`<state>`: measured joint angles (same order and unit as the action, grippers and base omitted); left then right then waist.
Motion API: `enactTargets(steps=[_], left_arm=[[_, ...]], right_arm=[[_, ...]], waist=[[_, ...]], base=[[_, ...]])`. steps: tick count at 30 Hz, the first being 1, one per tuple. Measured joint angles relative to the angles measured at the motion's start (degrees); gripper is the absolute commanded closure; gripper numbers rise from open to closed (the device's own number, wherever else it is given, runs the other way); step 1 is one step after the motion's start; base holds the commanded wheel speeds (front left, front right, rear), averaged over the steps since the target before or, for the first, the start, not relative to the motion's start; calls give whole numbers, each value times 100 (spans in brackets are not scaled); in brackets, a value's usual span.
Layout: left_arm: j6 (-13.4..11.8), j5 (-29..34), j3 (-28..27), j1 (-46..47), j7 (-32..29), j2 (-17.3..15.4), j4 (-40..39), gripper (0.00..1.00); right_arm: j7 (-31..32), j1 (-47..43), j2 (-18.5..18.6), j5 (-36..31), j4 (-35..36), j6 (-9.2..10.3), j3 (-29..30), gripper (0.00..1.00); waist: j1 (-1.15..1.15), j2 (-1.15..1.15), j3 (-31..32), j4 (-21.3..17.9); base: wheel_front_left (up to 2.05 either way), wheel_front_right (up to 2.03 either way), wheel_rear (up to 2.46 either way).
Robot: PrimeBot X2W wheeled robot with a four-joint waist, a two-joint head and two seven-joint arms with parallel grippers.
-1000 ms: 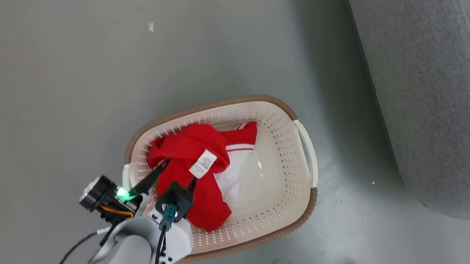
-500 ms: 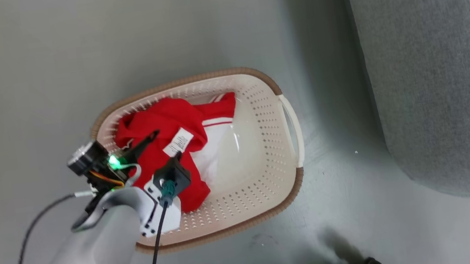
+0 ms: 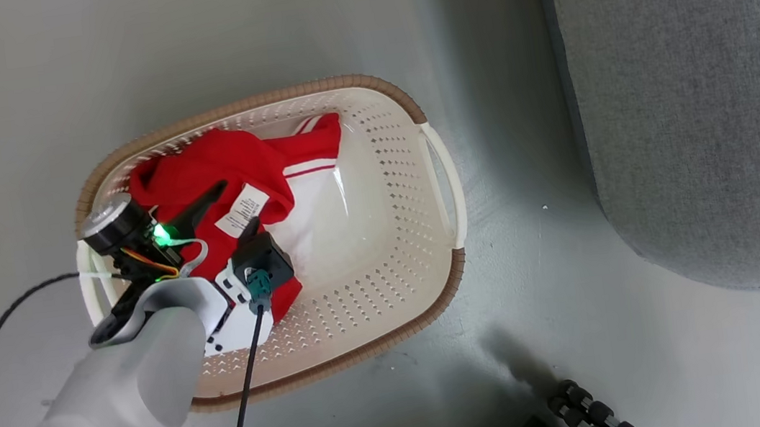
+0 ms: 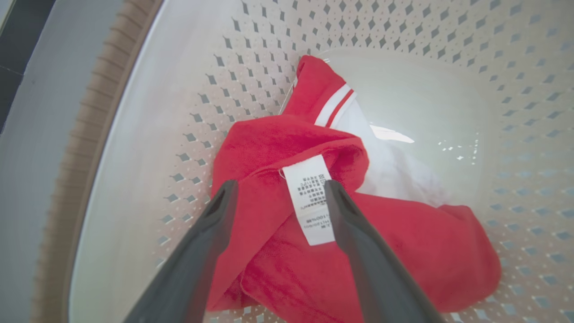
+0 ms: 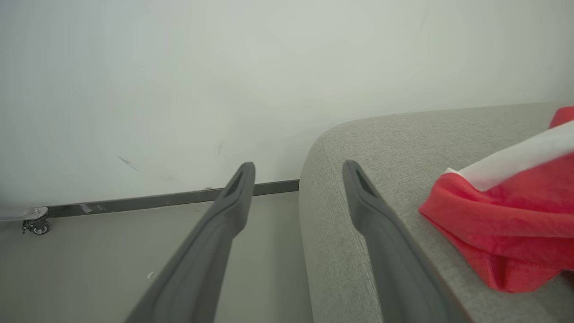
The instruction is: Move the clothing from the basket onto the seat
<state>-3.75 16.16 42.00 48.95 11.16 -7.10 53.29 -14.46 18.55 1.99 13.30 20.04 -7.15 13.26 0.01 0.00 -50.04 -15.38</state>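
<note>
Grey floor (image 3: 255, 25) carries the basket (image 3: 386, 176) – upright, clothing (image 3: 215, 168) inside – and the seat (image 3: 685, 96) on its right, apart from it. One red garment (image 5: 506, 215) lies on the seat – dark ribbed object (image 3: 593, 416) on the floor near the bottom edge

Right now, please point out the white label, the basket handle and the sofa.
label (image 4: 307, 198), left wrist view, middle of the white tag.
basket handle (image 3: 449, 183), head view, middle of the pale loop.
sofa (image 3: 685, 96), head view, bare grey cloth.
</note>
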Motion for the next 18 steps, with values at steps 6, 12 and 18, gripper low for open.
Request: enactTargets(steps=[6, 12, 18], left_arm=[[-164, 286, 171, 291, 2, -32, 92, 0], [-274, 454, 252, 416, -105, -44, 336, 0], [-377, 590, 307, 539, -365, -141, 605, 0]], right_arm=[[0, 205, 0, 151, -65, 0, -79, 0], [0, 353, 0, 237, -164, 0, -104, 0], [-1, 458, 0, 331, -238, -1, -119, 0]], waist=[[0, 0, -202, -148], [0, 0, -354, -290], [0, 0, -453, -389]], base=[[0, 0, 0], [0, 0, 0], [0, 0, 0]])
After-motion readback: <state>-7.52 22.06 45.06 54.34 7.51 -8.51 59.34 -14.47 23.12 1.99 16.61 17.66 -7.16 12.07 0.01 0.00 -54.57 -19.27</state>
